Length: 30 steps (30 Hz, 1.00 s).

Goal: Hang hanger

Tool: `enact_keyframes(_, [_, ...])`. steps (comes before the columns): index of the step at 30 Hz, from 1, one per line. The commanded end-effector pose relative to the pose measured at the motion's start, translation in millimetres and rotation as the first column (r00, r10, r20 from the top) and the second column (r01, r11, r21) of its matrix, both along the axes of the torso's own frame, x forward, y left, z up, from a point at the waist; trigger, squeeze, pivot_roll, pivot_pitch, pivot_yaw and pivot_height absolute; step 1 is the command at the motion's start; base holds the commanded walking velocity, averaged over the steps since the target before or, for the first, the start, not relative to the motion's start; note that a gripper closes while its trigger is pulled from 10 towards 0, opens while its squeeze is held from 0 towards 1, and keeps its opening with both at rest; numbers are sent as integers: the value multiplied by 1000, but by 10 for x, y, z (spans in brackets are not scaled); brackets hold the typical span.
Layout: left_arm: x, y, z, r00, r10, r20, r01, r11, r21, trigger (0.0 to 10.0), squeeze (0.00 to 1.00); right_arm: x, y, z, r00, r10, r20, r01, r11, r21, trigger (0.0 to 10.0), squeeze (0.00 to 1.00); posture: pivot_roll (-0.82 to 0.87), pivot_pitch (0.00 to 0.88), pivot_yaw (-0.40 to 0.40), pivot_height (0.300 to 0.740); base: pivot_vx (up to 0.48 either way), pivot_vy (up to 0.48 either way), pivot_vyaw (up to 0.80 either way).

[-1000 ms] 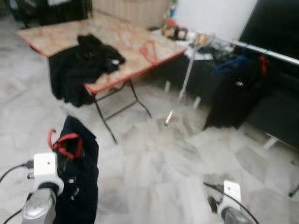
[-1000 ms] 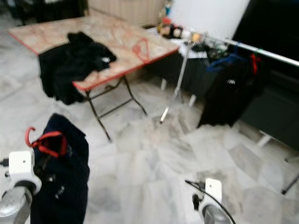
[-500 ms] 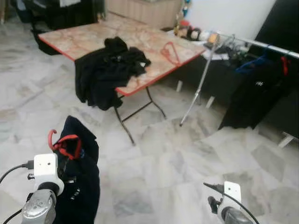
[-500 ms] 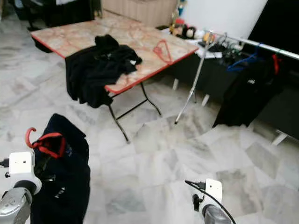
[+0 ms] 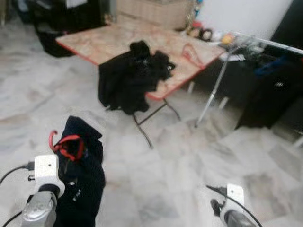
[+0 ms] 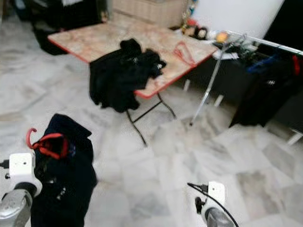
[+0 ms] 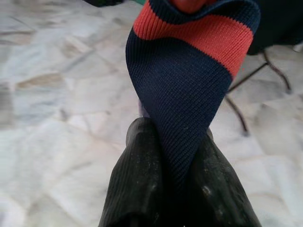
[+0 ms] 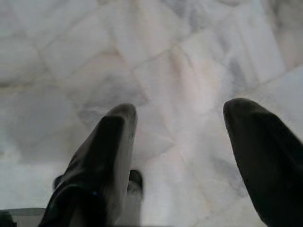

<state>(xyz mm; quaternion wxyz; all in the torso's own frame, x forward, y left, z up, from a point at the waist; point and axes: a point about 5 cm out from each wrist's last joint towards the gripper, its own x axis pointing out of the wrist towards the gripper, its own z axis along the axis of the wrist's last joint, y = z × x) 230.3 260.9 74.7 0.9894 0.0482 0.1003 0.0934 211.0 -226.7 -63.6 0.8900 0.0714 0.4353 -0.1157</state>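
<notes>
At the lower left a red hanger (image 5: 56,142) carries a dark navy garment (image 5: 83,179) with a red collar band. My left gripper (image 7: 173,156) is shut on that collar, the navy and red fabric pinched between its black fingers (image 7: 137,179). My right gripper (image 8: 182,137) hangs low at the right with its fingers apart over the bare marble floor. A metal clothes rail (image 5: 265,42) stands at the far right with dark clothes (image 5: 270,90) hanging from it. Another red hanger (image 5: 191,53) lies on the folding table (image 5: 104,40).
A black jacket (image 5: 130,78) is draped over the table's near edge. The table's thin folding legs (image 5: 147,127) reach onto the marble floor (image 5: 189,161). A slanted rail support pole (image 5: 213,94) stands between table and rail. Small items sit on a low dark cabinet (image 5: 208,34) behind.
The whole scene has shifted right in the head views, so the camera turned left. The garment on its hanger stays in my left gripper.
</notes>
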Motion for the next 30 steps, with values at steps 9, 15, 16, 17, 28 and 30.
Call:
enact_keyframes(9, [24,-52,63,999,-13,35,13,1000,-4,10000,0,-55,-122,0,1000,-22,-13,21,999,-34,10000,0,101,0,-96,716,0,476,0])
enact_keyframes(15, [32,-58,70,999,-9,39,10,1000,-5,10000,0,-47,-130,7,1000,-22,-9,22,999,-36,10000,0,100,0,-100,716,0,476,0])
enact_keyframes(16, [28,-57,69,999,-8,39,8,1000,-4,10000,0,-46,-132,8,1000,-22,-9,21,999,-37,10000,0,101,0,-103,716,0,476,0])
enact_keyframes(17, [28,-57,69,999,-8,39,8,1000,-4,10000,0,-46,-132,8,1000,-22,-9,21,999,-37,10000,0,101,0,-103,716,0,476,0])
enact_keyframes(28, [22,-56,92,998,-2,61,1,1000,5,10000,0,-36,-158,21,1000,0,-18,-2,996,-84,10000,0,103,0,-104,716,0,71,73])
enact_keyframes(30, [22,-56,93,998,-1,62,1,1000,5,10000,0,-37,-160,21,1000,12,-25,-14,996,-89,10000,0,103,0,-104,716,0,0,800])
